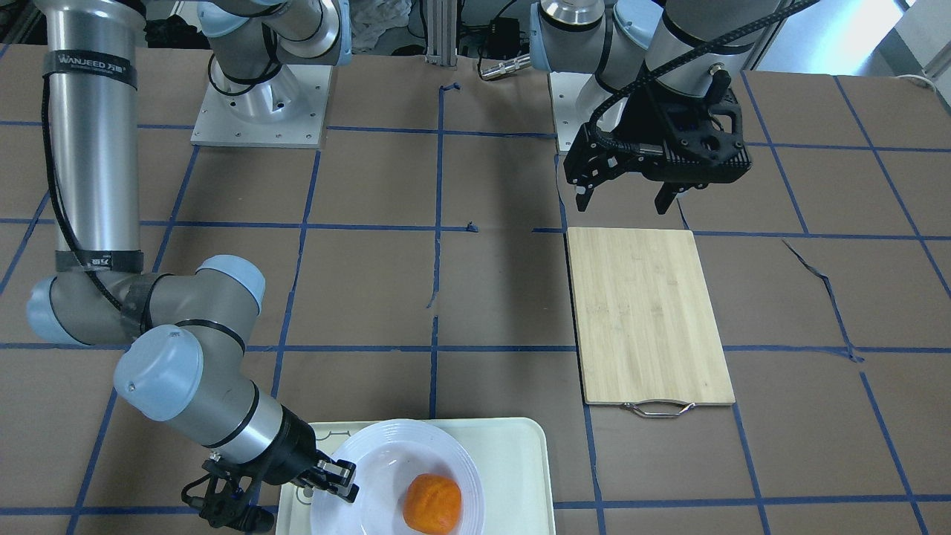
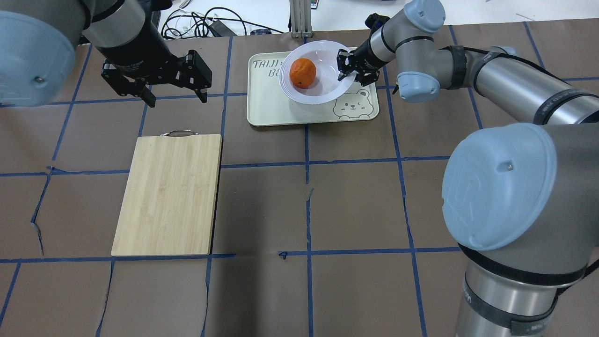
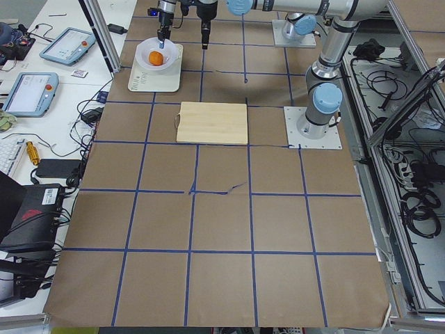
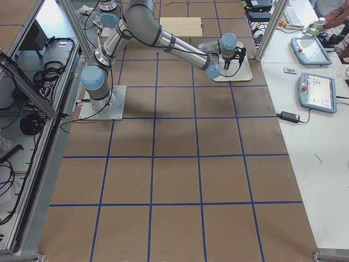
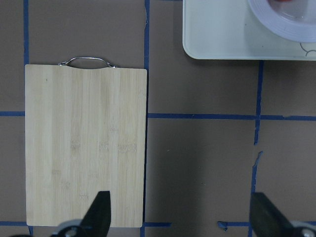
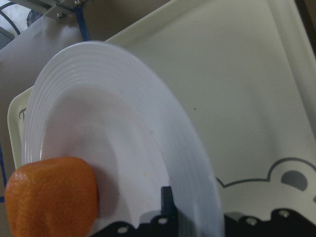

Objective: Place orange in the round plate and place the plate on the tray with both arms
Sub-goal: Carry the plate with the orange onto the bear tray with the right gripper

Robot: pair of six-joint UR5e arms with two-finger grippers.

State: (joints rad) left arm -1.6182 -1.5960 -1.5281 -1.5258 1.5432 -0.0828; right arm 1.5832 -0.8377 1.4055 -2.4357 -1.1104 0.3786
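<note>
The orange (image 2: 302, 73) lies in the white round plate (image 2: 323, 61), on the side away from my right gripper (image 2: 345, 70). That gripper is shut on the plate's rim, one finger (image 6: 168, 197) inside the plate. The plate (image 6: 123, 113) hangs tilted over the cream tray (image 2: 281, 110), above its middle, next to the bear face; I cannot tell if it touches the tray. My left gripper (image 2: 175, 96) is open and empty, high above the inner long side of the cutting board. In the front view the orange (image 1: 431, 504) and the plate (image 1: 386, 461) sit at the bottom edge.
A bamboo cutting board (image 2: 168, 194) with a metal handle lies on the left half of the brown, blue-taped table. The left wrist view looks down on this board (image 5: 84, 143) and a corner of the tray (image 5: 217, 29). Cables and mounts lie beyond the table's far edge.
</note>
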